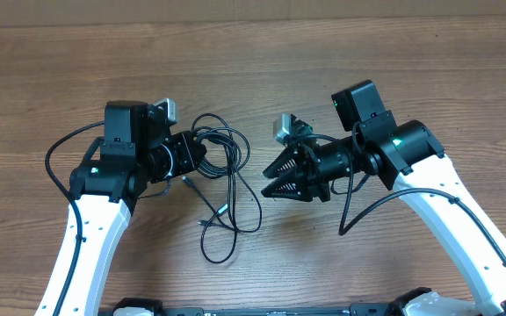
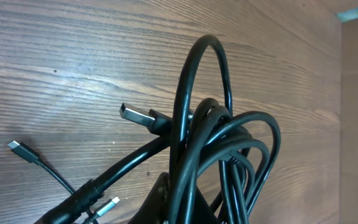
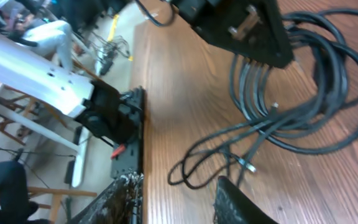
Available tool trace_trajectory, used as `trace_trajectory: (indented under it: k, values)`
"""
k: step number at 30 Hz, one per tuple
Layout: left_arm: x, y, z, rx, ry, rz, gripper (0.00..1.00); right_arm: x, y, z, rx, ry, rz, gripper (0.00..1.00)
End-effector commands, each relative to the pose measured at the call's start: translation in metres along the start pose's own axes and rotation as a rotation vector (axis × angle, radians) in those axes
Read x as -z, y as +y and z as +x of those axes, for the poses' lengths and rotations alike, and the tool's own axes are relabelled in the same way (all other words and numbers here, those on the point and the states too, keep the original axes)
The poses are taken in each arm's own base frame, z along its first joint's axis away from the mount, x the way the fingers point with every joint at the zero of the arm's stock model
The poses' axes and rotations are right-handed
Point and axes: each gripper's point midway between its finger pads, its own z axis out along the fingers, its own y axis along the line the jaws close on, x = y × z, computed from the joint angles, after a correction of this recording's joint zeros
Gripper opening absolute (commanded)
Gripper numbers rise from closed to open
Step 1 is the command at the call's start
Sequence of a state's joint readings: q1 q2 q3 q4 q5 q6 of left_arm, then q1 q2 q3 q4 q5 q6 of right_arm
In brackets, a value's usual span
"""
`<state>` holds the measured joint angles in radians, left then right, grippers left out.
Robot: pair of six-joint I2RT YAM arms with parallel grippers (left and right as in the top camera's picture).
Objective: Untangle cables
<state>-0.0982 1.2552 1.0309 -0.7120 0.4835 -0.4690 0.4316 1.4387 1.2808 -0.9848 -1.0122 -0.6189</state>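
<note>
You have the cables (image 1: 224, 171) held up as one loose black knot above the bench (image 1: 323, 53), between the two arms and closer to the left one. Several thin loops are stacked over each other at the top of the knot, and from there long strands trail down toward the near edge and curl back in a narrow loop. In the left wrist view the loops rise in a tight arch, crossing one another so closely that you cannot tell which strand belongs to which cord. A flat rectangular plug (image 2: 135, 115) sticks out of the bundle to the left, well above the wood. A small silver-tipped plug (image 2: 15, 147) lies apart on the bench, and a second silver tip (image 2: 107, 207) shows low in the frame beside the strands. Your left gripper (image 1: 193, 152) is buried in the upper left of the knot, its jaws pressed together on a bunch of the loops. Your right gripper (image 1: 269, 179) sits just to the right of the knot, apart from it, jaws spread with only bare wood between them. The thicker black cable of the left arm (image 1: 55, 151) bows out to the left, well clear of the knot, and the right arm's own cable (image 1: 351, 206) hangs in a curve below that wrist.
</note>
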Motion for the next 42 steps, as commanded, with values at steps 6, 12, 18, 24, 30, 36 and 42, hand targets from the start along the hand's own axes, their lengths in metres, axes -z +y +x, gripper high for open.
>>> trace_trajectory:
  k: [6,12,18,24,30,36,42]
  values:
    - [0.001,-0.013,0.0,-0.019,0.01,0.042,0.04,0.005,-0.004,0.002,-0.007,0.019,0.062,0.47]
    - [0.001,-0.013,0.0,-0.019,0.01,0.042,0.04,0.005,-0.004,0.002,-0.007,0.019,0.062,0.52]
    - [0.001,-0.013,0.0,-0.019,0.01,0.042,0.04,0.005,-0.004,0.002,-0.007,0.019,0.062,0.55]
    - [0.001,-0.013,-0.001,-0.019,0.01,0.042,0.04,0.005,-0.004,0.002,-0.007,0.019,0.062,0.56]
    - [0.001,-0.013,0.0,-0.018,0.012,0.042,0.04,0.005,-0.004,0.002,-0.008,0.019,0.062,0.61]
    - [0.001,-0.009,0.008,0.005,0.042,0.026,0.04,0.005,-0.004,0.002,-0.007,0.019,0.062,0.65]
    - [0.002,-0.012,0.013,0.012,0.069,0.048,0.04,0.004,0.001,0.002,-0.059,0.013,0.036,1.0]
